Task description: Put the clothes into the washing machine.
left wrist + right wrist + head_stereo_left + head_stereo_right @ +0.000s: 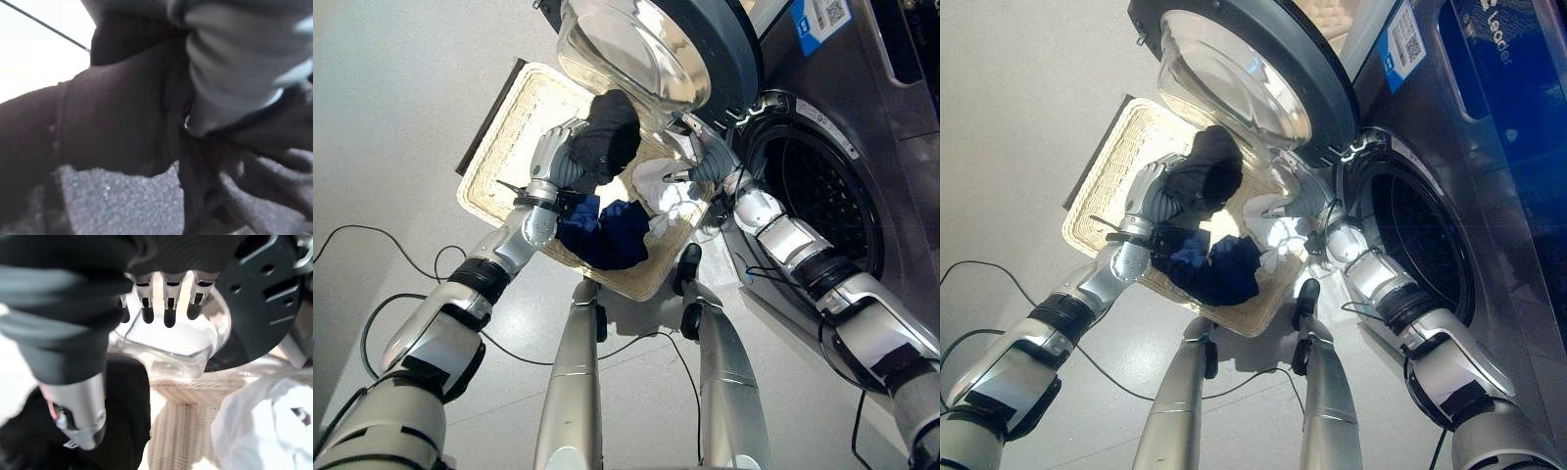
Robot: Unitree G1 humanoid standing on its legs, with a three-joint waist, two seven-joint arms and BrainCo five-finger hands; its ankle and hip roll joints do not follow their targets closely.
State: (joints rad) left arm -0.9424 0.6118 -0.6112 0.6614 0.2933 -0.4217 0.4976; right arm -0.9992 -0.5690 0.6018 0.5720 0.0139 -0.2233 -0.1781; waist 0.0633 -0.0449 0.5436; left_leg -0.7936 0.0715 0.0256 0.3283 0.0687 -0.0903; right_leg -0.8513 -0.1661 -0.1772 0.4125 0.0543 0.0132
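Above the wicker basket (509,147), my left robot hand (553,157) clutches a black garment (607,132); my right robot hand (166,303) hangs slack-fingered. Trailing cloth could catch the washer door (705,49).

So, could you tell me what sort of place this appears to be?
Probably a laundry area: a front-loading washing machine stands with its glass door swung open, and a woven laundry basket of clothes sits on a plain grey floor before it.
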